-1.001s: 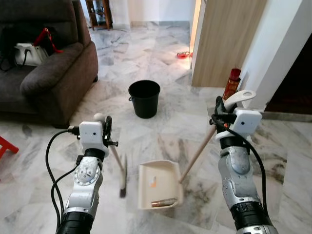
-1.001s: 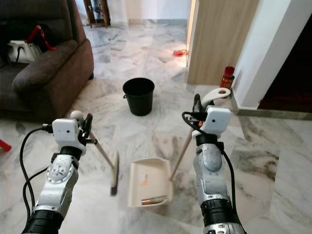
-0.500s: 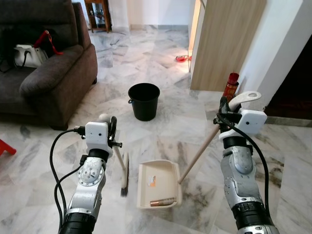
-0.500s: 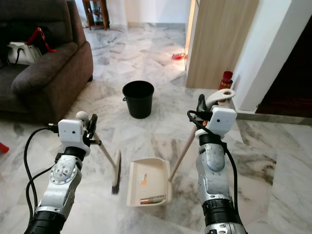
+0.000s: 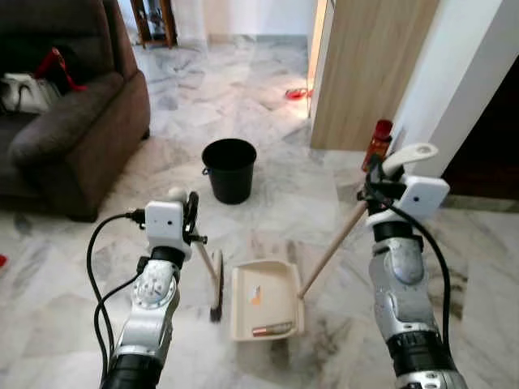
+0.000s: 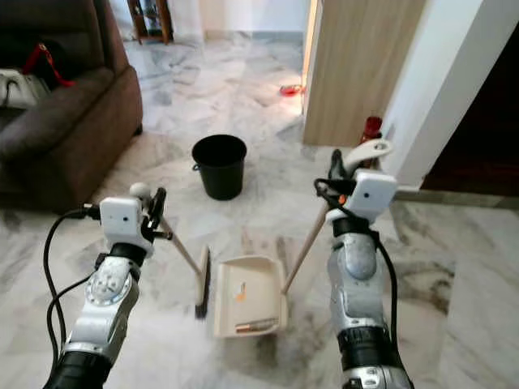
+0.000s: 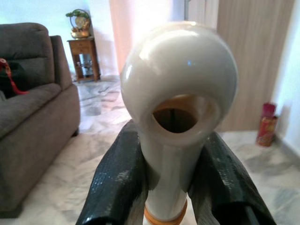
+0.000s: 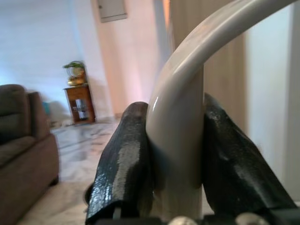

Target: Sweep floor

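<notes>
Where end effectors (image 7: 171,187) clamp, broom (image 5: 212,285) and dustpan handles vanish.

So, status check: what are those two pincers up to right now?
Left pincer shut on broom handle. Right pincer shut on dustpan handle. Broom head beside dustpan, debris inside. Black bucket ahead.

Surface: grey-veined marble floor (image 5: 268,203) | Broom (image 5: 216,296) bristles resting on it, just left of the dustpan (image 5: 263,301) lying flat beside them | Black bucket (image 5: 229,168) standing ahead of the broom head, well apart | Brown sofa (image 5: 69,138) sitting far left | Red bottle (image 5: 379,144) standing by the wall, right
</notes>
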